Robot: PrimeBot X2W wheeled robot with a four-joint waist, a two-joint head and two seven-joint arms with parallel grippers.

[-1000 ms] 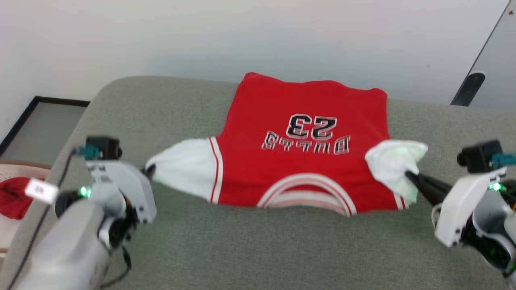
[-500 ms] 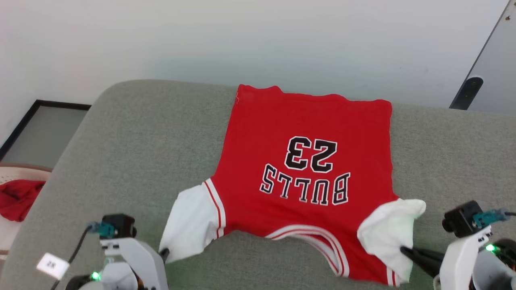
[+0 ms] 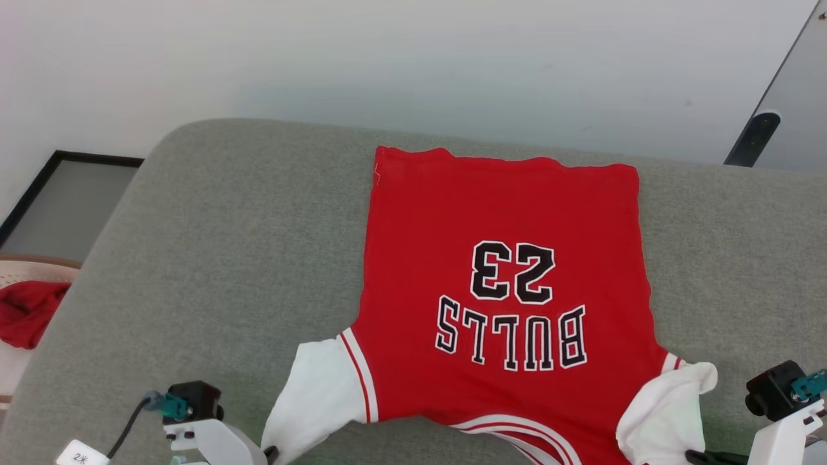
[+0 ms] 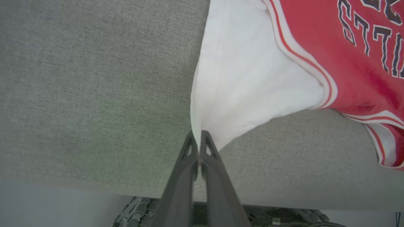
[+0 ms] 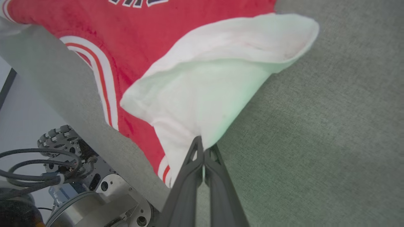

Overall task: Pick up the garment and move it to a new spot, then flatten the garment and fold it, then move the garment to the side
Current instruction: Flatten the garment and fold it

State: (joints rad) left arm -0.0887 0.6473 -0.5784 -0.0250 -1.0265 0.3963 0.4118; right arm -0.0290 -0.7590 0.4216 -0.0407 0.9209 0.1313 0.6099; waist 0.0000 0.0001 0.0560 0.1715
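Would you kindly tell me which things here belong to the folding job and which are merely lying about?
Job: the garment; left gripper and right gripper, both shut on it.
Lying about: red cloth at far left; dark handle at upper right.

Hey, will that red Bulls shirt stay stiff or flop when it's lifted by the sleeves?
Probably floppy: the shirt bunches and folds where the right end effector pinches its sleeve. Likely light: the left end effector stretches the other sleeve with a tip pinch alone.

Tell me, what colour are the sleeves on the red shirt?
White short sleeves on the red jersey shirt, clearest in the left wrist view.
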